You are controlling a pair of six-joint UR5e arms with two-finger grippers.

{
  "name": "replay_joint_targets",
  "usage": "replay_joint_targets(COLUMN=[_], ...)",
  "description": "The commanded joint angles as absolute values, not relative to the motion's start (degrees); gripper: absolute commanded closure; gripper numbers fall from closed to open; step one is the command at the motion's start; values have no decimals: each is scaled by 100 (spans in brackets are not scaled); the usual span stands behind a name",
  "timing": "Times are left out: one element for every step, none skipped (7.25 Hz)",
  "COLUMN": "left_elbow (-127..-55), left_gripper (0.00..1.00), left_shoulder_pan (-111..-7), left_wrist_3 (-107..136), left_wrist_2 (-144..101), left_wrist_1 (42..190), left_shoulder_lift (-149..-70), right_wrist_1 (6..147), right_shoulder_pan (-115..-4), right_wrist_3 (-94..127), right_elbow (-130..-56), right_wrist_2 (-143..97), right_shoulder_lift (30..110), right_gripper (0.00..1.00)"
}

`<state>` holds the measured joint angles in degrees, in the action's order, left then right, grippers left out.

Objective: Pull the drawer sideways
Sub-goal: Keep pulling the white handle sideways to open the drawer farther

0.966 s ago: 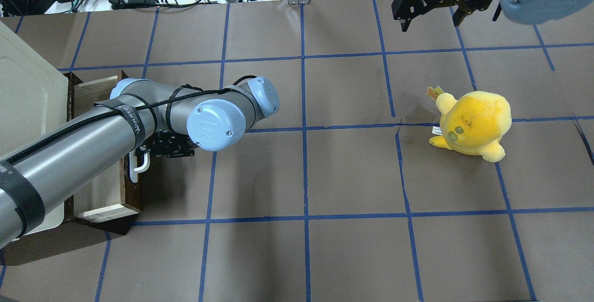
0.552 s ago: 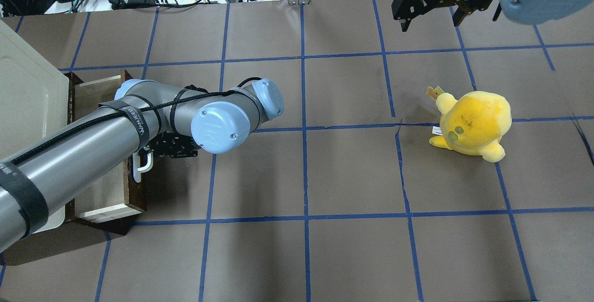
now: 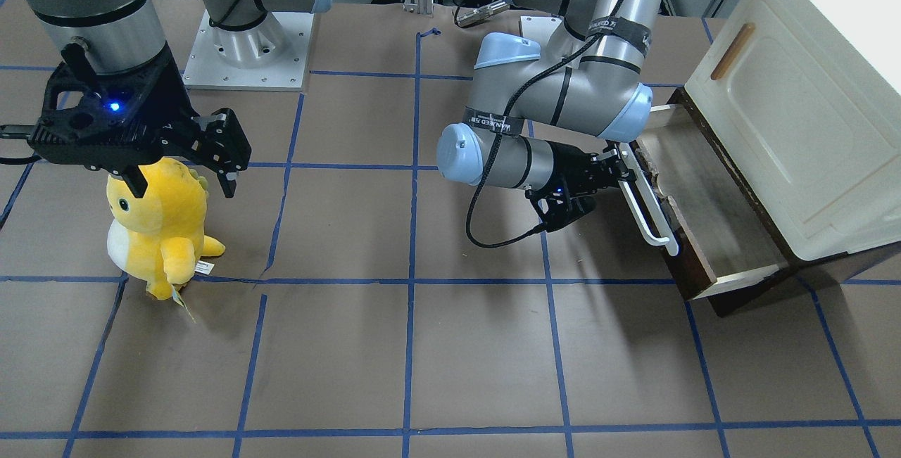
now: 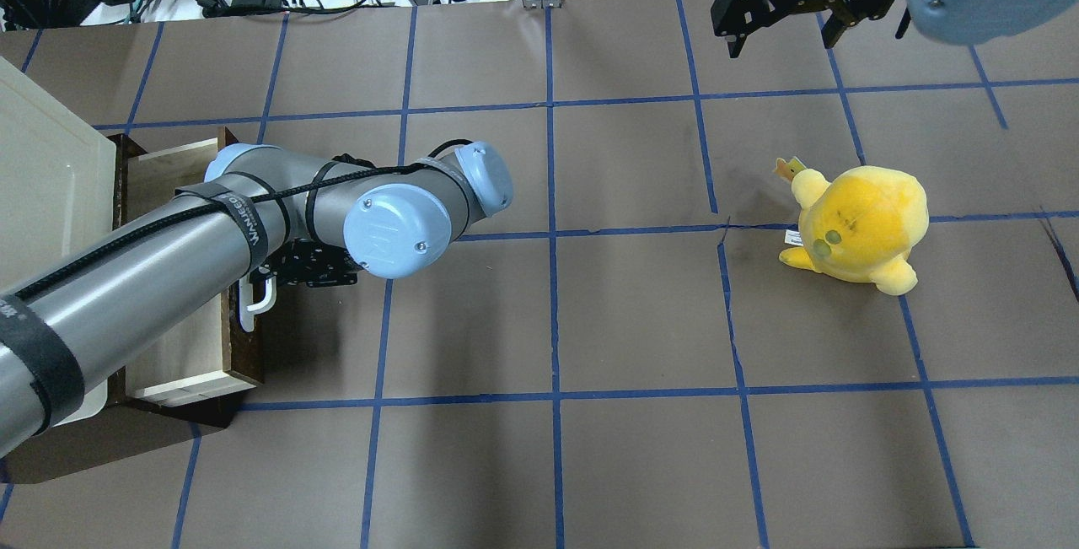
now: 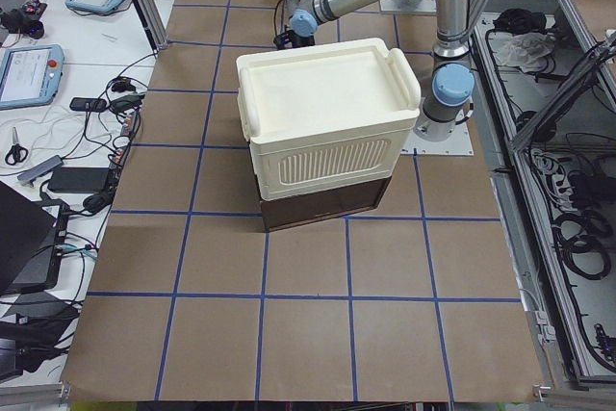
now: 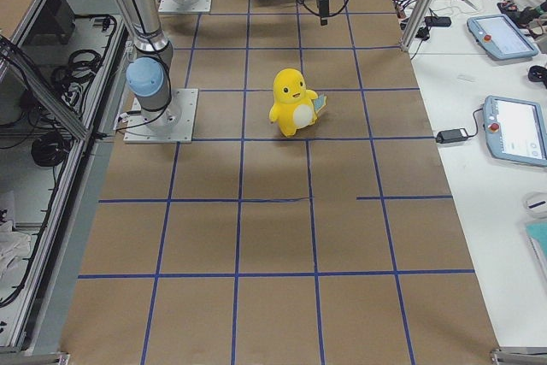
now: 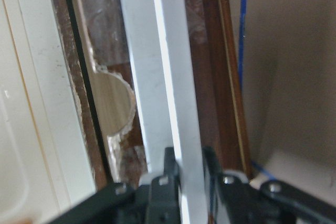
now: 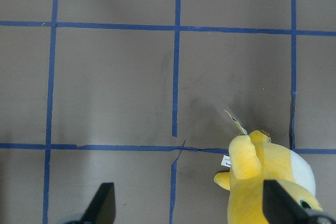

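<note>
Drawer [image 3: 704, 201] is sticking out from the white cabinet [image 3: 795, 113]. Left gripper [image 3: 624, 167] is pinching its long white handle [image 3: 651, 213]. Right gripper [image 4: 780, 36] is hanging wide open.

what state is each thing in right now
drawer, pulled partly open, visible floor bare
left gripper, jaws shut on the white handle
right gripper, jaws open, empty, in the air
plush toy, upright on the table
</note>
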<state>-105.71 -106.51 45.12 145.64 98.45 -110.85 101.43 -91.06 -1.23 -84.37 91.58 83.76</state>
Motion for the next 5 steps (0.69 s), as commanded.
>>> replay_joint_targets(left_elbow=[-10573,-10565,-10521,-10425,-10311], left_gripper=[100,76,14,0,0], left_shoulder_pan=[-10986,-10986,-10986,-10986,-10960], left_wrist_3=[4474,4474,4456,4439,4299], left_wrist_2=[14555,14555,14555,14520,14485], left_wrist_1=[9800,9809,9843,9887,9888], left_shoulder_lift=[-11092,-11066,-11013,-10995,-10908], right_wrist_1=[10143,10143,10143,10143,10143], right_shoulder_pan=[-9105,-9105,-9105,-9105,-9105], right_wrist_3=[-123,-123,-123,-123,-123], right_elbow=[-8437,-8437,-8437,-8437,-8437], right_wrist_2=[9158,9158,9158,9158,9158], right_shoulder_lift=[8376,8376,8376,8376,8376], right_gripper=[0,0,0,0,0])
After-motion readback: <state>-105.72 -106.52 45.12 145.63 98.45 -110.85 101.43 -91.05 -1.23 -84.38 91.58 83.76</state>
